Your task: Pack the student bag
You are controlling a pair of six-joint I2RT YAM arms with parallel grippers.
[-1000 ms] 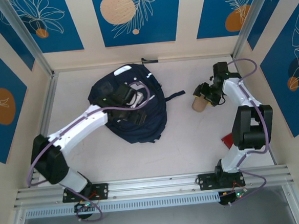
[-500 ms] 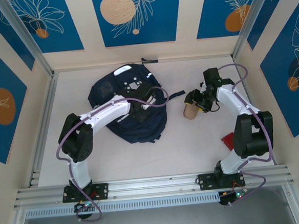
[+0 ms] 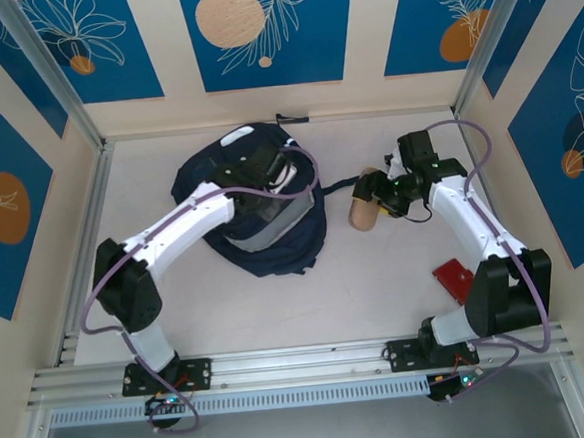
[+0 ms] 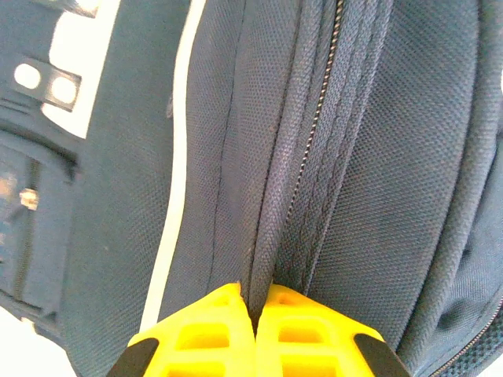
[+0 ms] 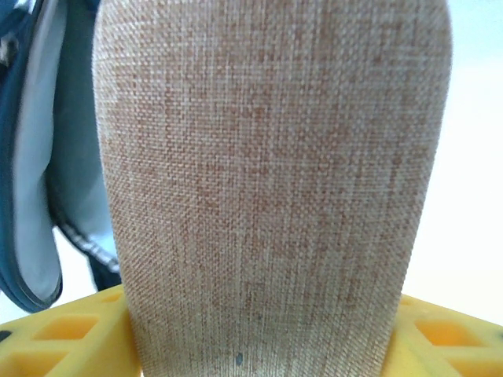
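Your backpack (image 3: 274,242) lies on the table (image 3: 358,300) at about ten o'clock from the table's middle, its white-striped top end toward twelve and a black strap trailing out toward three. Your left gripper (image 4: 255,312) is down on the upper part of the bag; its yellow fingers (image 4: 196,339) are pressed together, pinching a raised fold of navy fabric right beside the zipper (image 4: 316,129). Your right gripper (image 3: 379,197) sits at three o'clock of the bag, clamped on a tan woven roll (image 3: 362,213), with one finger on each side of it. The roll is near the bag's right edge but not touching it, close to the strap. A small red thing (image 3: 454,278) lies on the table at five o'clock from the roll, well apart from it.
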